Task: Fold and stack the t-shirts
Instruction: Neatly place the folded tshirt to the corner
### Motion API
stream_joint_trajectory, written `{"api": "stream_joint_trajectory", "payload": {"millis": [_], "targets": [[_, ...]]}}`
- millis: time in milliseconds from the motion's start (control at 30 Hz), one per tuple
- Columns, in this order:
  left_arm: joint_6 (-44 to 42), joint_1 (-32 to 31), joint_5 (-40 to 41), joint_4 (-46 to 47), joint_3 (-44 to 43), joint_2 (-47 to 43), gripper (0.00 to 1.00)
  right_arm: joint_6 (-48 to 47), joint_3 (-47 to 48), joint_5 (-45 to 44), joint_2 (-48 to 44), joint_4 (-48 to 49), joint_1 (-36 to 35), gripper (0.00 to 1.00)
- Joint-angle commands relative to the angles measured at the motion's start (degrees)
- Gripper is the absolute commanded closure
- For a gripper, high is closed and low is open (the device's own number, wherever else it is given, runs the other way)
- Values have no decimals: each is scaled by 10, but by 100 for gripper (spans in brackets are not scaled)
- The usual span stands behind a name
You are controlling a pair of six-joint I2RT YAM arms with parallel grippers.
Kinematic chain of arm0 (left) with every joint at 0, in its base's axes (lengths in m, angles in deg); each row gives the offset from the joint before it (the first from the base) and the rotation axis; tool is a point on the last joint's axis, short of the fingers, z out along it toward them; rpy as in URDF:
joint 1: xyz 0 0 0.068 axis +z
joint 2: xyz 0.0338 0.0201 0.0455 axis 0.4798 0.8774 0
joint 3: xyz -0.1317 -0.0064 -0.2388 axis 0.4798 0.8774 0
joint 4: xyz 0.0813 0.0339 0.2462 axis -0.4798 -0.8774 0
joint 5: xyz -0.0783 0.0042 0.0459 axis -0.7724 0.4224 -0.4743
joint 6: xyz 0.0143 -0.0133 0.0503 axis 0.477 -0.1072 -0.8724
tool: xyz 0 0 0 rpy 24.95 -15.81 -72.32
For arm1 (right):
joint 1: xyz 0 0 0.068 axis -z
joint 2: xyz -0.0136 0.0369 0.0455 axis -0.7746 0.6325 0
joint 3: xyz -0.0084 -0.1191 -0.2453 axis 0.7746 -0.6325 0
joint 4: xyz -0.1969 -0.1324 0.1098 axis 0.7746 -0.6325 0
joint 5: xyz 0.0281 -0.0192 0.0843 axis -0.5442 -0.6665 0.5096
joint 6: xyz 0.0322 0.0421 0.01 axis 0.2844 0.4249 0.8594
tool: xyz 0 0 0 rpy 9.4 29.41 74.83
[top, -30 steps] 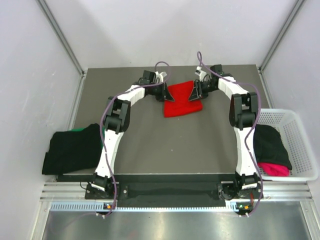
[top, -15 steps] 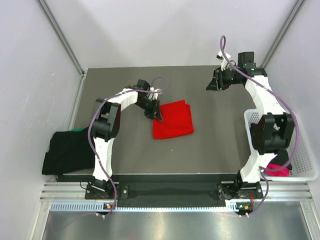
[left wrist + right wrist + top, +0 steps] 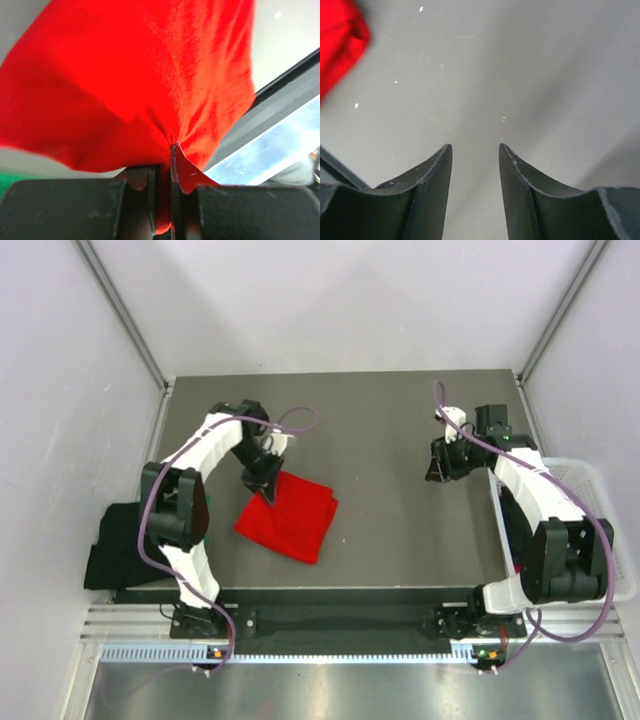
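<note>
The left pincer (image 3: 263,487) pinches an edge of the soft red shirt (image 3: 290,522). Right of it, the right pincer (image 3: 433,466) gapes above smooth bench (image 3: 390,530).

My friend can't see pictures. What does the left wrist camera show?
A bright red t-shirt fills most of the picture, its edge pinched in the shut left gripper at the bottom. Grey table shows in the top right corner, and a bit of green cloth at the bottom left.
</note>
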Motion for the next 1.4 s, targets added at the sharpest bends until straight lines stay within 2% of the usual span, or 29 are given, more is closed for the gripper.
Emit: {"api": "stream_joint_trajectory", "payload": {"millis": [0, 200, 467, 700, 900, 1367], "targets": [[-53, 18, 40, -103, -1, -64, 100, 3, 6, -32, -45, 61, 0, 56], [-73, 33, 83, -143, 34, -143, 100, 9, 22, -24, -28, 57, -1, 55], [-70, 40, 217, -144, 105, -285, 100, 7, 26, 2, -14, 60, -1, 54], [-84, 86, 276, -143, 127, -382, 100, 10, -27, 12, 16, 124, -2, 54], [-96, 140, 284, -142, 97, -384, 100, 17, -19, 39, 95, 129, -9, 55], [-228, 296, 316, -142, 53, -369, 100, 12, -16, 48, 103, 129, -15, 55]]}}
